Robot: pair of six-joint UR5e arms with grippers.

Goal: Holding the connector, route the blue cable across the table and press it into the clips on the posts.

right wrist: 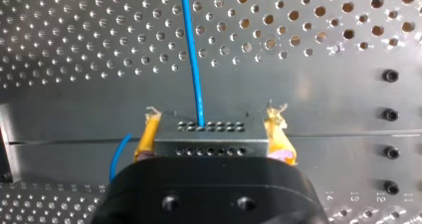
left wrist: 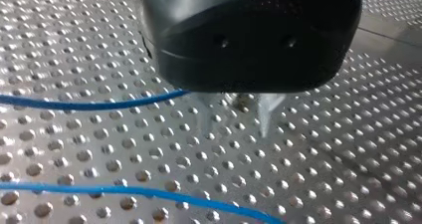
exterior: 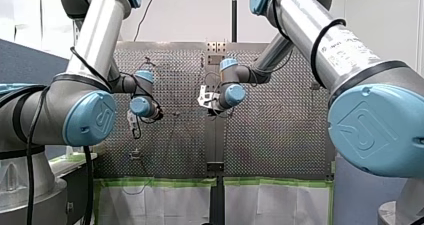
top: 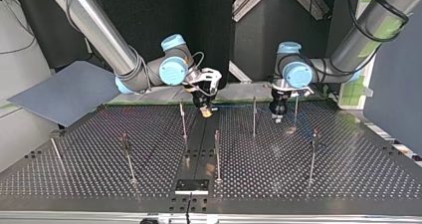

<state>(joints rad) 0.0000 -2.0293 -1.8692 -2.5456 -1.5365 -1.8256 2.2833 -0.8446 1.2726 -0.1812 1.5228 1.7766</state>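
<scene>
My right gripper is closed on the connector, with a yellow pad at each end of it, low over the tabletop at the edge nearest the arms. The blue cable leaves the connector straight ahead. My left gripper has its metal fingers apart and holds nothing, and the cable lies beside it. The thin posts stand well apart, with room between them.
</scene>
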